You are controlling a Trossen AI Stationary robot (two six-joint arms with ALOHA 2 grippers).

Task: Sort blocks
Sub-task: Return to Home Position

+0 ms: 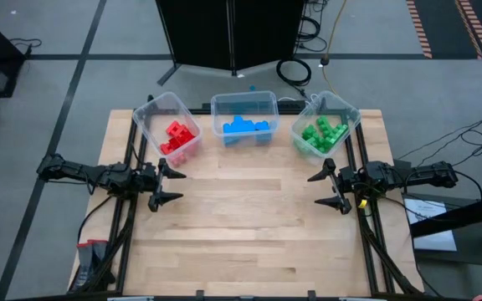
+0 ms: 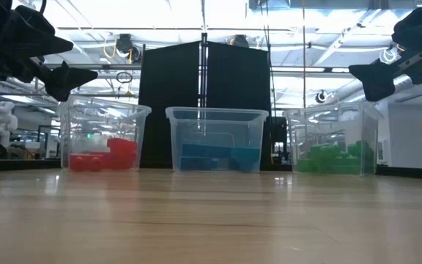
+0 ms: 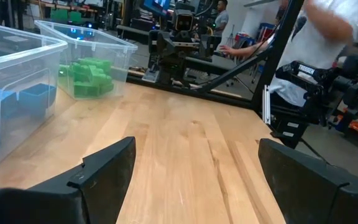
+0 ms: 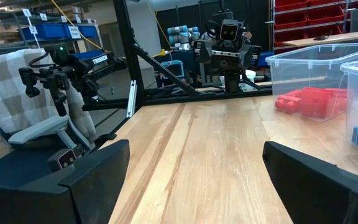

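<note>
Above the table (image 1: 241, 242), left gripper (image 1: 182, 186) and right gripper (image 1: 314, 190) gape wide, empty

The red blocks (image 1: 178, 138) are heaped in the left clear bin (image 1: 146, 117), above centre-left in the high view. The blue blocks (image 1: 245, 127) are gathered in the middle bin (image 1: 243, 97), at upper centre. The green blocks (image 1: 323, 134) are piled in the right bin (image 1: 344, 107), at upper centre-right. Each colour is jumbled together, so single bricks cannot be counted.
</note>
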